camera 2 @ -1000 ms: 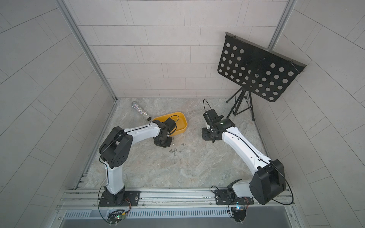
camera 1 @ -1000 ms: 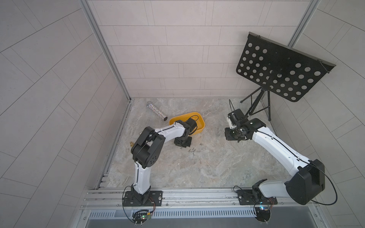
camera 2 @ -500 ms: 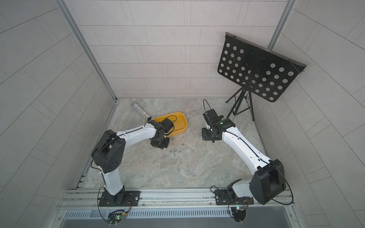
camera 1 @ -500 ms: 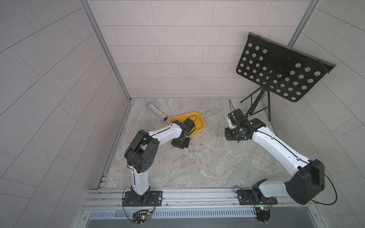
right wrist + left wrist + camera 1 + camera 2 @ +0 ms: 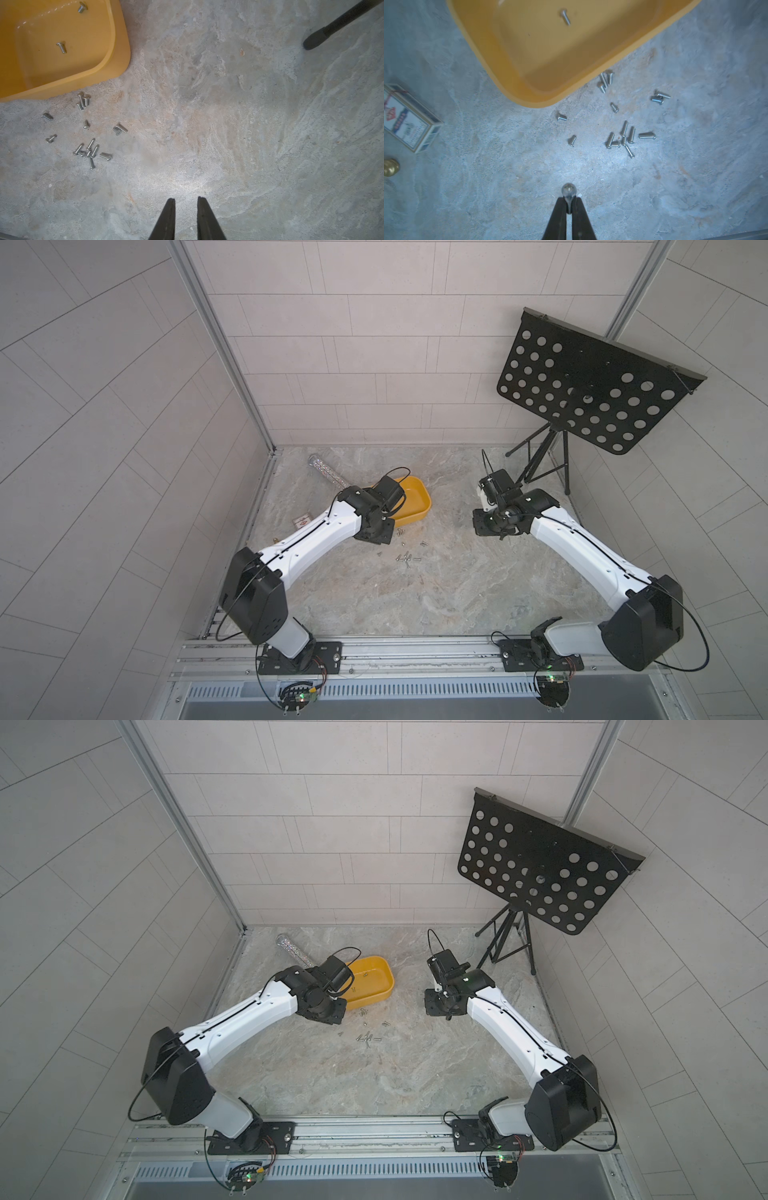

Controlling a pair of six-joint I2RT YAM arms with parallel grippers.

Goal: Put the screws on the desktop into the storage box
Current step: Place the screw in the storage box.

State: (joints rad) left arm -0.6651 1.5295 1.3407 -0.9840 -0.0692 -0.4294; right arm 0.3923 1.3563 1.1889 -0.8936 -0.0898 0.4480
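Left fingers [image 5: 558, 218]: pinched together on a single screw, which is gripped by its shank.
Held screw [image 5: 568, 190]: its round head pokes out past the tips. How high it sits above the counter [image 5: 508, 166] can't be told.
Right fingers [image 5: 168, 220]: a narrow gap with nothing in it. They hang over bare counter, well apart from the work.
Storage box [image 5: 485, 56]: yellow tub, upright, with its near corner close ahead of the left fingers. In both top views [image 5: 417, 506] [image 5: 376, 992] the left wrist sits just beside it.
Already in box: two screws on the floor of the tub [image 5: 61, 47].
Loose screws [image 5: 625, 137]: a dozen or more lie on the counter. There is a tight cluster near the box, a trio almost against its wall [image 5: 605, 80], and singles scattered between.
Bystanders: matchbox [image 5: 406, 118] and brass piece [image 5: 390, 167] off to one side, not part of the job.
Step in hand: by my reading, one screw is picked and about to be carried. The task is early, with most of the stock outside the tub.
Next move: likely to lift clear of the low wall, travel over the tub floor and part the fingers there. The grip is thin, so the carry needs to be steady.
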